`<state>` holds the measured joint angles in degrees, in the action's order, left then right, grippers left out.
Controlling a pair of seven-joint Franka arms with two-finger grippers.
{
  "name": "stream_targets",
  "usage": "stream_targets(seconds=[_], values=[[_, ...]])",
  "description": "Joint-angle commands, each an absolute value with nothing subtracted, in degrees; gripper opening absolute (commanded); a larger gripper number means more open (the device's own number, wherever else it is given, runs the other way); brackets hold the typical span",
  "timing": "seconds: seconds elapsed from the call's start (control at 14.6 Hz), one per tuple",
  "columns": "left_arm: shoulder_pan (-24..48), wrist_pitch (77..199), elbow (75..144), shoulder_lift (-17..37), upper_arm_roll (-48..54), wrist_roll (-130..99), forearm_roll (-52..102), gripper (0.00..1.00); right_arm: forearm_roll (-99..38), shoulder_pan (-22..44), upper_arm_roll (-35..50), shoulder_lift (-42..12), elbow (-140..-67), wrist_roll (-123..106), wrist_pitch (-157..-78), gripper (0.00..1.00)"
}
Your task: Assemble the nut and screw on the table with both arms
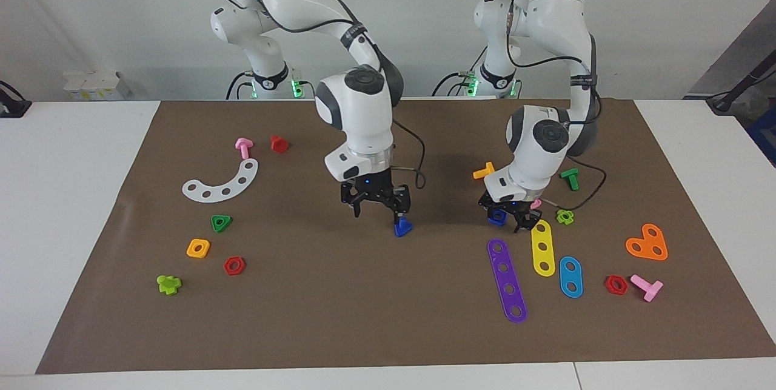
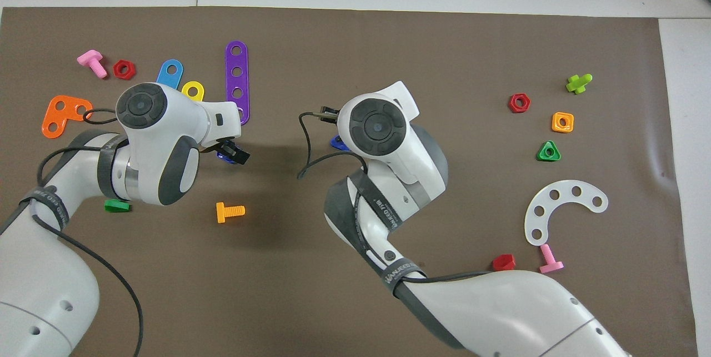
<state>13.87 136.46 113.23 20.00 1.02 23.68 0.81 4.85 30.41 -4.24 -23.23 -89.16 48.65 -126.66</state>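
Screw (image 1: 402, 228) on mat under spread right end effector (image 1: 377, 211); left end effector (image 1: 508, 215) pinching nut (image 1: 498, 216).

A matt brown mat (image 1: 364, 293) covers the smooth white table (image 1: 73, 196). Beside the mat's middle, a glossy blue plastic screw (image 1: 402, 228). Glossy white plastic-looking shells clad both arms (image 1: 357, 111), ending in matt black grippers.
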Motion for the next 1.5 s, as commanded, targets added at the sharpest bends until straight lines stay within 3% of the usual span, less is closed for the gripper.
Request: stream_targets(seconds=[0.0,0.27,0.75,0.96,1.44], values=[[13.5,135.9,112.1,19.7,0.6,24.7,1.0,0.82,5.4,26.4,-3.5,-17.7,-90.5,44.1,-120.9,1.0],[13.4,129.4,106.0,21.3,0.5,24.7,2.5,0.82,4.7,19.4,-3.4,-11.3,-90.5,32.9,-113.7,1.0],[14.6,129.3,110.1,20.3,0.5,24.6,2.6,0.82,-1.3,5.9,-3.7,-3.7,-90.8,11.6,-95.2,1.0],[15.1,129.9,111.5,19.8,0.5,24.6,2.6,0.82,-1.3,1.6,-3.8,-2.0,-90.7,3.4,-93.6,1.0],[15.1,131.4,113.0,19.5,0.5,24.6,2.6,0.81,-0.8,1.1,-4.2,1.9,-91.1,-0.4,-88.2,1.0]])
